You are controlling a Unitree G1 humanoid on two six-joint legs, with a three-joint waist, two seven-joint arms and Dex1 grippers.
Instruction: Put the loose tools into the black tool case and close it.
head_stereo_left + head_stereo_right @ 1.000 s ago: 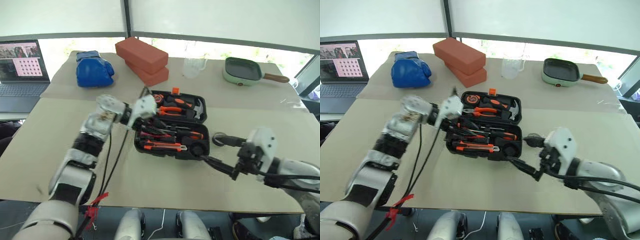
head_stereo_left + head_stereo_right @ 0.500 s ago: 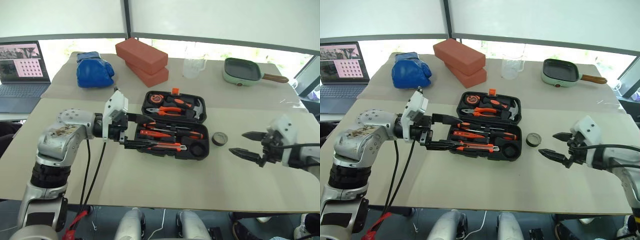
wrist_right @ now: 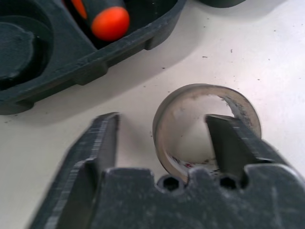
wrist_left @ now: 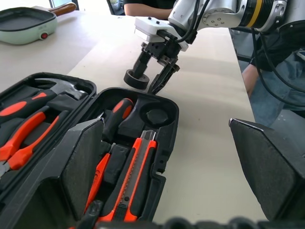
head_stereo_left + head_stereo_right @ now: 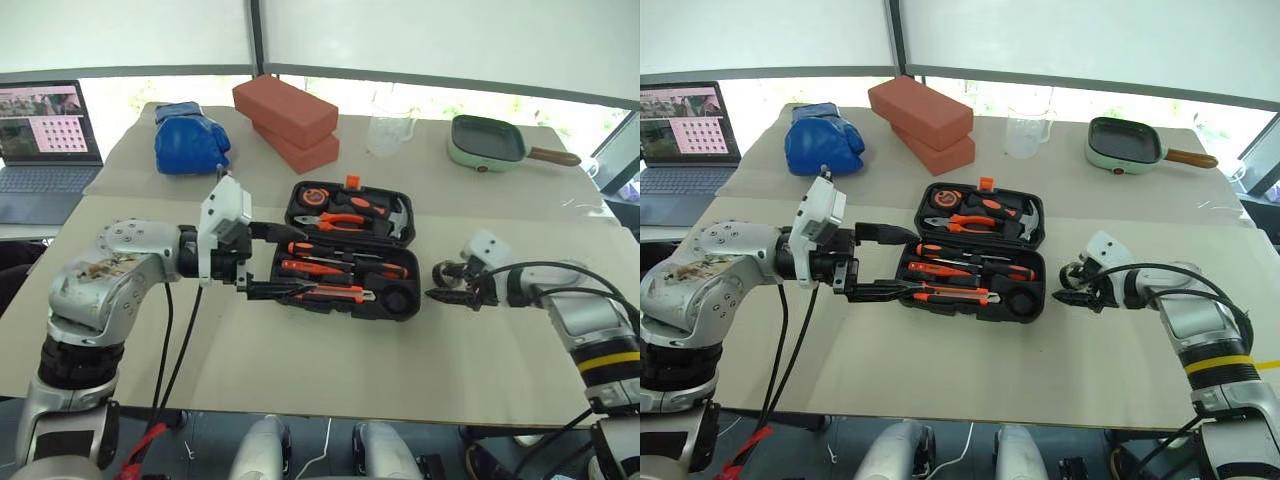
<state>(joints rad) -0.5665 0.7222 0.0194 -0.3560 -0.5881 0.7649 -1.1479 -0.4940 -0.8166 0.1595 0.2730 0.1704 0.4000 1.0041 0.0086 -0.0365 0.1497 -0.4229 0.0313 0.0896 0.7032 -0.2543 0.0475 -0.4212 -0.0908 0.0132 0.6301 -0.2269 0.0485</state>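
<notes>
Black tool case (image 5: 350,250) open at centre frame, orange-handled tools seated in its recesses, round recess (image 5: 398,298) at lower right corner vacant. Small grey tape roll (image 4: 136,79) on the table (image 5: 300,370) just right of the case. Right gripper (image 5: 448,285) down over the roll, one finger (image 3: 233,143) inside its ring, the other (image 3: 97,143) outside the wall, jaws part-closed, not pinching. Left gripper (image 5: 275,260) spread wide and empty, hovering at the case's left edge. Red bricks (image 5: 285,120) and blue boxing glove (image 5: 190,140) toward upper left.
</notes>
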